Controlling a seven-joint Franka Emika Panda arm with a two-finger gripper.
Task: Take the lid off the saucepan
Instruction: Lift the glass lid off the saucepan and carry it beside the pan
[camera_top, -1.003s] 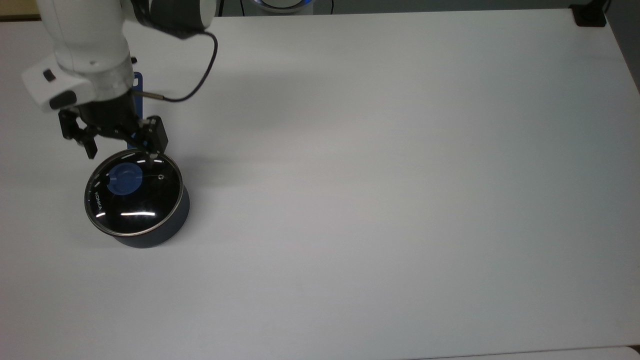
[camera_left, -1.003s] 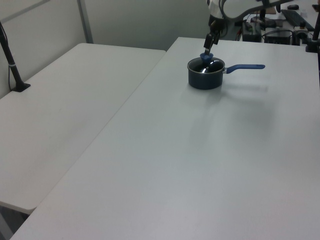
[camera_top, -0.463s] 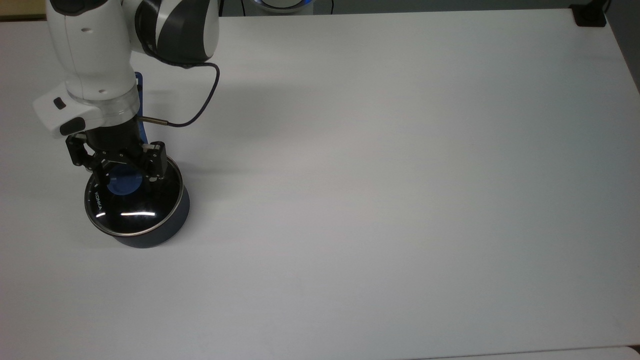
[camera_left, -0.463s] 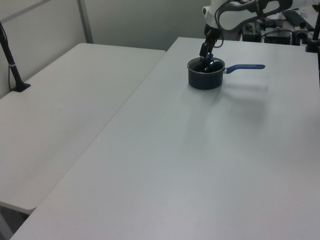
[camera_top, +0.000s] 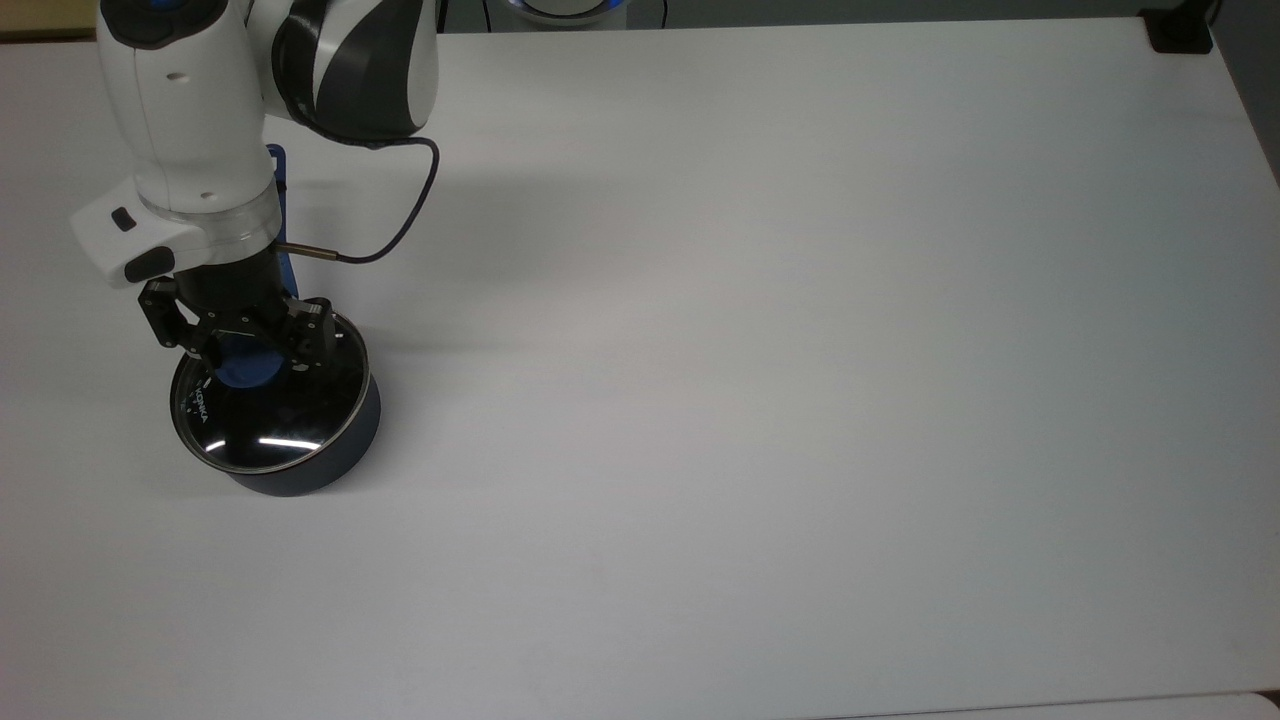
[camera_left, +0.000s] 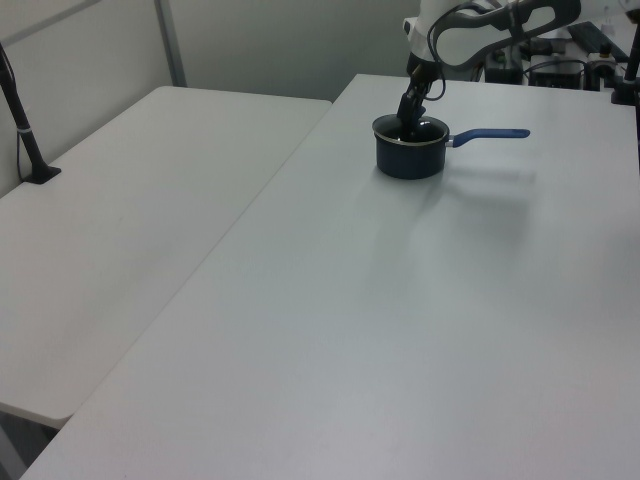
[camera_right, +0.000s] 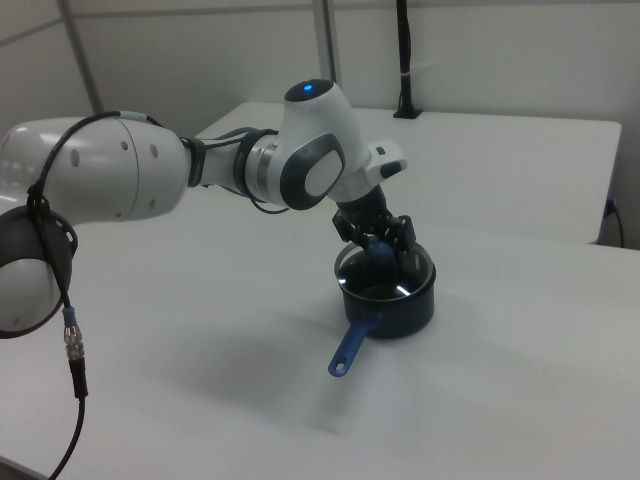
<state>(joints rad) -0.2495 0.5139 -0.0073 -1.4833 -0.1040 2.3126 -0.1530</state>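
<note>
Lid (camera_top: 268, 420): glass disc on saucepan (camera_top: 330, 465), likely rigid, smooth, breakable; best hold is blue knob (camera_top: 247, 372), which tool (camera_top: 252, 356) fingers are now closing around.

white arm (camera_right: 110, 180), grey joints, black cable (camera_top: 400, 215)

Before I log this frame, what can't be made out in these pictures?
- Saucepan handle, top view: mostly hidden behind the arm.
- Knob of the lid, top view: partly covered by the gripper; contact with the fingers can't be told.
- Lid, left view: too small to tell seated from lifted.
- Lid lettering, right view: too small to read.
</note>
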